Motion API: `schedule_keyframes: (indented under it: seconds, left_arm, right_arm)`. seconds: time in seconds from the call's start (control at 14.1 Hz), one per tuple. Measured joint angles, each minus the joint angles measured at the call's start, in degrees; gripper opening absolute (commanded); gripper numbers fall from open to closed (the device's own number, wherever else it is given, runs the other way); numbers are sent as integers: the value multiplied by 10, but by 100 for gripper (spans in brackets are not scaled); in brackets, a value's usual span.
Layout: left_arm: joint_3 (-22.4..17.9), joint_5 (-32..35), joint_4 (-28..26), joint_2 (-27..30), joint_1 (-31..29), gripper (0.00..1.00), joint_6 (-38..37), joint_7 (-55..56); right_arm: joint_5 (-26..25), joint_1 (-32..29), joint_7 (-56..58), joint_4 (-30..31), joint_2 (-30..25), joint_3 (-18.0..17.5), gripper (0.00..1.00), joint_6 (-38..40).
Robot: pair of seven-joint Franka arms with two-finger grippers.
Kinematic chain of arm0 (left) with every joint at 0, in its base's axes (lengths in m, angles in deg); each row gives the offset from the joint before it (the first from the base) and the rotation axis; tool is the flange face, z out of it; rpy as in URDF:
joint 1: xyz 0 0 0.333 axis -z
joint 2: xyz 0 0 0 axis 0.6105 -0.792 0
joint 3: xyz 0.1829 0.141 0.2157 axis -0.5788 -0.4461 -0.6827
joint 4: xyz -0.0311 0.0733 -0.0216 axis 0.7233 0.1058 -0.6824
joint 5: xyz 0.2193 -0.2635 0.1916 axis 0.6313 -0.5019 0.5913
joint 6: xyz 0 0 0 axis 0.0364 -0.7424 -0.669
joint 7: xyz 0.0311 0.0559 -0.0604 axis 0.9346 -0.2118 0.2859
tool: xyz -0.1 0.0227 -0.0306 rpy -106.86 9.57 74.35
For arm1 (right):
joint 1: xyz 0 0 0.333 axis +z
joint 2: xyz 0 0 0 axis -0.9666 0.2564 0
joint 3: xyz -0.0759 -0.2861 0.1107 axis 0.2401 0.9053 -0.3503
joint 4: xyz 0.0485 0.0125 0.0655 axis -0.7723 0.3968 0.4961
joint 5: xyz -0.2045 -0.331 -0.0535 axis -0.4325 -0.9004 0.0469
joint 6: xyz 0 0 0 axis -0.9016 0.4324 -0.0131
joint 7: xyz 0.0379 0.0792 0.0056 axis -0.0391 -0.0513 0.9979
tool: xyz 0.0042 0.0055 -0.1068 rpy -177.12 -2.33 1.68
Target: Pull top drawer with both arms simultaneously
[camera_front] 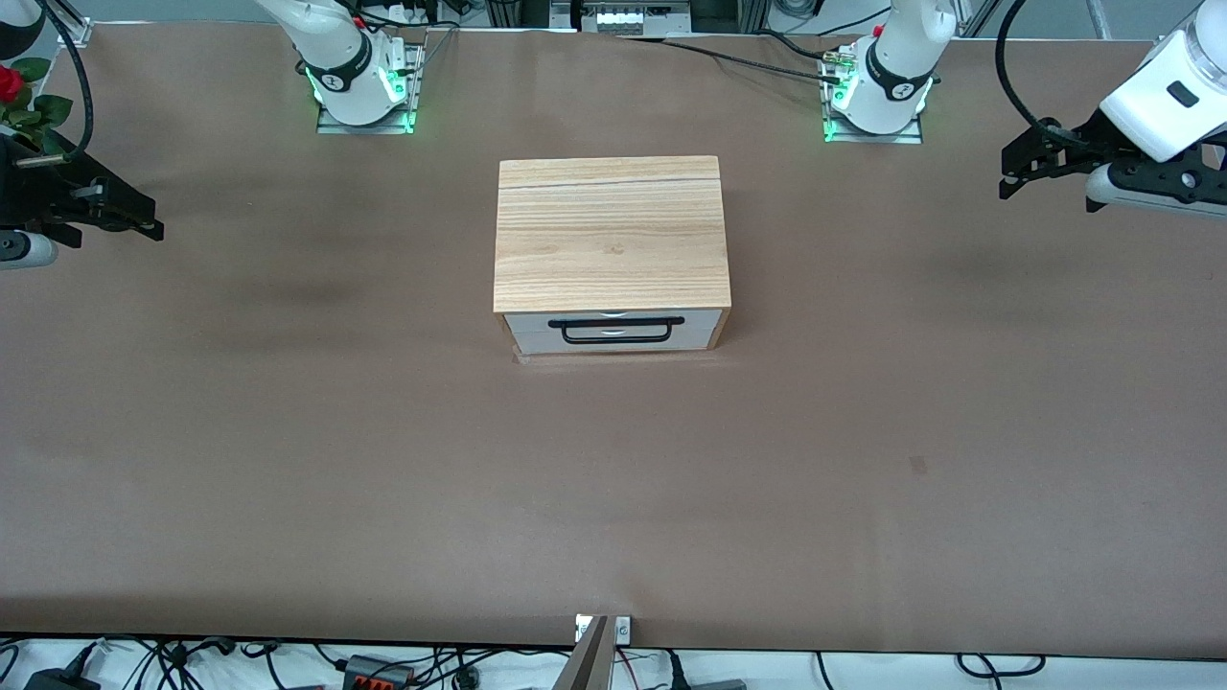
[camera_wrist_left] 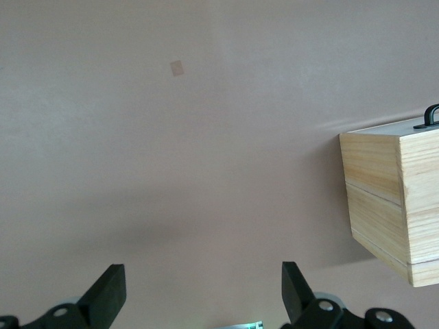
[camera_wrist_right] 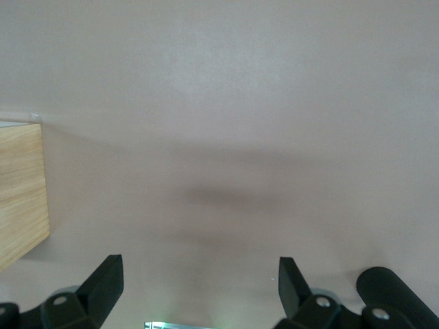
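A light-wood cabinet stands mid-table. Its top drawer is shut, with the white front and black bar handle facing the front camera. My left gripper hangs open and empty above the table at the left arm's end, well apart from the cabinet. My right gripper hangs open and empty at the right arm's end. In the left wrist view the open gripper is over bare table, with the cabinet and a handle end at the edge. The right wrist view shows the open gripper and a cabinet corner.
A red rose with leaves sits at the table's corner by the right arm. A small pale mark is on the brown table, also in the left wrist view. A camera post stands at the table's near edge.
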Motion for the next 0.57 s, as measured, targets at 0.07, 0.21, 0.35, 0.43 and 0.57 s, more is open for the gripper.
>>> schedule_keyframes:
  seconds: [0.07,0.21,0.35,0.43,0.57]
  left_arm:
    - [1,0,0,-7,1,100,4,0]
    - [1,0,0,-30,10,100,27,0]
    - [1,0,10,-68,33,100,49,0]
    - [1,0,24,-91,47,100,53,1]
    - [1,0,59,-135,70,100,54,3]
  right_arm:
    - [0,0,0,0,0,0,100,1]
    - [0,0,0,0,1,0,100,2]
    - [0,0,0,0,7,0,100,3]
    - [1,0,0,0,12,0,100,3]
    - [9,0,1,0,23,-2,100,7]
